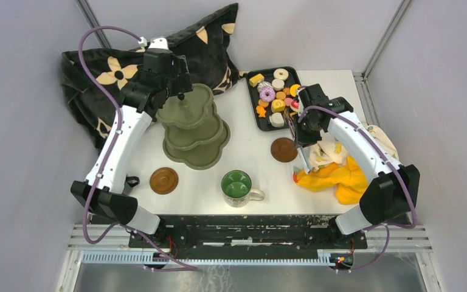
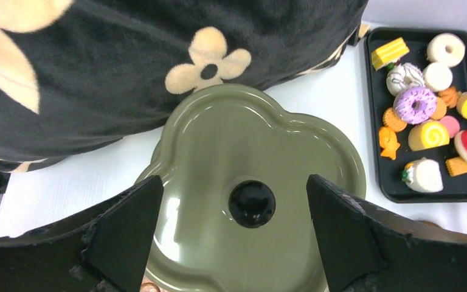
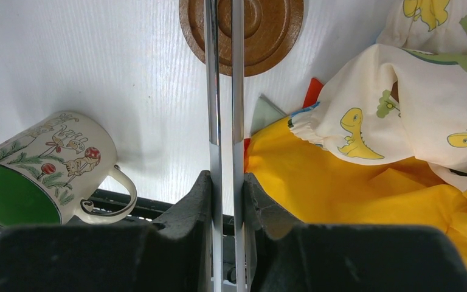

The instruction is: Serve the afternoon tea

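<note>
Left gripper [image 2: 232, 180]: spread wide above the stand's [image 2: 219, 140] black knob [image 2: 252, 202] at the worktop's far-left, apparently to grip it.
Right gripper [image 3: 225, 182]: clenched on metal tongs [image 3: 211, 91], likely for lifting pastries.
Pastries [image 2: 415, 103]: unserved in the far-right tray [image 2: 382, 182].

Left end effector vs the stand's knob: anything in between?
Nothing visible. The left end effector hangs open directly above the black knob, jaws standing either side of it, and the top tier of the stand is bare.
</note>
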`<state>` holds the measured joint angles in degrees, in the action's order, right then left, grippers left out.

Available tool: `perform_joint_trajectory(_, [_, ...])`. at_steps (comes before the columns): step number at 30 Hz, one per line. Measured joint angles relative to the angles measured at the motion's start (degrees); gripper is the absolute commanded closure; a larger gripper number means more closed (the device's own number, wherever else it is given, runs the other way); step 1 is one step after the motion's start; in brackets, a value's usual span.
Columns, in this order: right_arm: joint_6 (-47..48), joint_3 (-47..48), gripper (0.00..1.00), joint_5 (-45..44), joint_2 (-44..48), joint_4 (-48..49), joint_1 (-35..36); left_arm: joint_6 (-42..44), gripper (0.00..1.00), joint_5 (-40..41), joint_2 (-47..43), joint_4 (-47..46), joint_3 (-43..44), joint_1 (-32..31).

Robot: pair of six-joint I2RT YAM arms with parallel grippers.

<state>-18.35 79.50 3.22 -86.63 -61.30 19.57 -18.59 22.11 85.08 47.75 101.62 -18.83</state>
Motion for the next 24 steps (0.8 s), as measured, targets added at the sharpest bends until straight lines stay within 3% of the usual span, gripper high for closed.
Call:
perform_joint_trajectory(7, [-0.33, -1.51, 0.78, 0.44, 1.18, 1.07, 0.0, 0.26, 0.44, -2.86, 1.53, -0.37, -0.5, 0.0])
perform_joint_trajectory(15, [-0.46, -2.49, 0.78, 0.44, 1.79, 1.36, 0.0, 0.26, 0.49, -4.7, 1.53, -0.9, -1.99, 0.0])
perform_joint_trajectory(17, [-0.46, -2.51, 0.78, 0.42, 1.79, 1.49, 0.0, 0.24, 0.54, -4.81, 1.51, -0.94, -2.29, 0.0])
perform_joint_trajectory(22, [-0.44, -2.49, 0.74, -0.28, 1.79, 1.64, 0.0, 0.26, 0.87, -5.86, 1.44, -1.16, -2.84, 0.02])
perform_joint_trajectory(24, [-0.42, -2.47, 0.71, -0.63, 1.55, 1.53, -0.09, 0.26, 0.93, -6.21, 1.36, -1.07, -2.86, 0.02])
